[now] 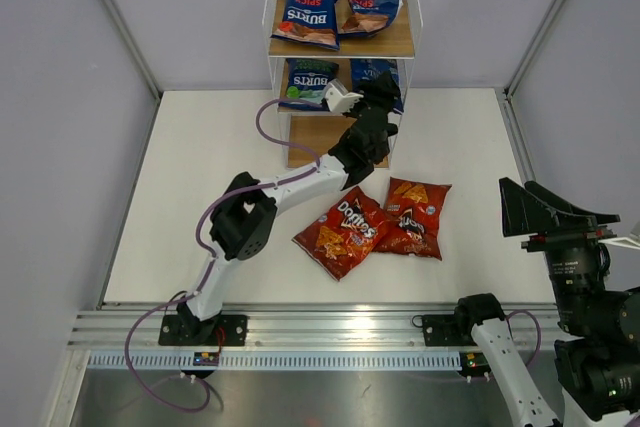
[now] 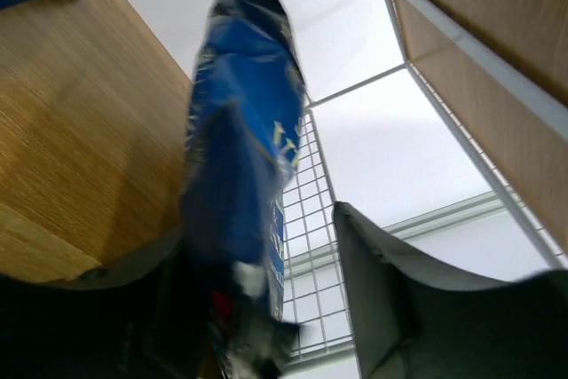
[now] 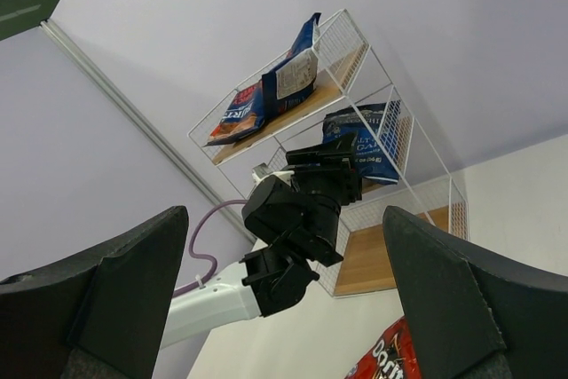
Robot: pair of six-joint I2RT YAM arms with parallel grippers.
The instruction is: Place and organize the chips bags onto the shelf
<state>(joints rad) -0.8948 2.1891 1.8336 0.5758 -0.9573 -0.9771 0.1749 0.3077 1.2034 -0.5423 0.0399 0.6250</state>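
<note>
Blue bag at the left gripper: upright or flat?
Upright: the glossy blue chips bag stands tall in the middle tier of the wooden shelf.

Top centre, your shelf point(image 1: 398, 43) carries the left Burts bag point(image 1: 308, 13) and right Burts bag point(image 1: 372, 2) on top, with a third Burts bag point(image 1: 306, 82) and a larger blue bag point(image 1: 372, 69) mid-tier. The left Doritos bag point(image 1: 343, 232) and right Doritos bag point(image 1: 415, 215) lie touching on the bench point(image 1: 200, 197), mid-frame.

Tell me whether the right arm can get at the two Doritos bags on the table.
Probably yes. Both Doritos bags lie flat in the open on the table, the right pincer is open, and the left arm reaches into the shelf, clear of them.
</note>
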